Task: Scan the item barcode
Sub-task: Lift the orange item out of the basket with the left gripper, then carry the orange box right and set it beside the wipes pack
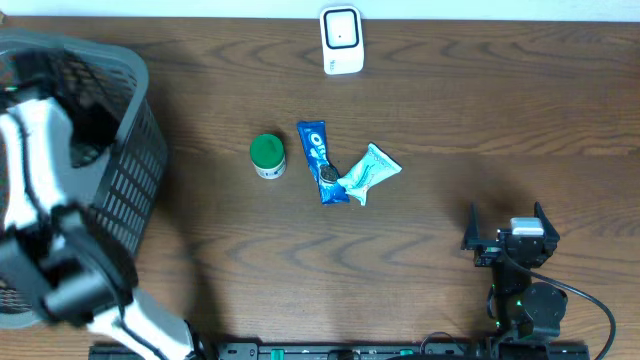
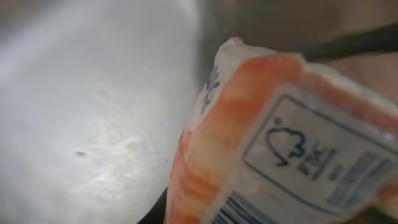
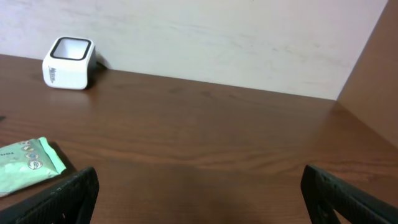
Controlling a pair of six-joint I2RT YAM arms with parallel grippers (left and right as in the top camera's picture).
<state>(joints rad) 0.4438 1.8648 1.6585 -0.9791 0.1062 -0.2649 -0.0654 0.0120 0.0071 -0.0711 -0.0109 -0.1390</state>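
An orange-and-white packet point(image 2: 261, 130) fills the left wrist view at close range, with a printed label and part of a barcode point(image 2: 239, 214) at the bottom edge. My left gripper is shut on it down inside the basket; only a sliver of one dark finger point(image 2: 155, 214) shows. In the overhead view the left arm point(image 1: 40, 190) reaches into the grey basket point(image 1: 135, 170) and hides the gripper. The white scanner point(image 1: 341, 40) stands at the table's far edge, also in the right wrist view as the scanner point(image 3: 68, 55). My right gripper point(image 1: 508, 240) rests open at the near right, holding nothing.
A green-lidded tub point(image 1: 267, 155), a blue Oreo pack point(image 1: 320, 162) and a mint-green packet point(image 1: 368, 172) lie mid-table. The mint-green packet point(image 3: 28, 165) shows left of the right gripper point(image 3: 199, 193). A pale wall runs behind the table.
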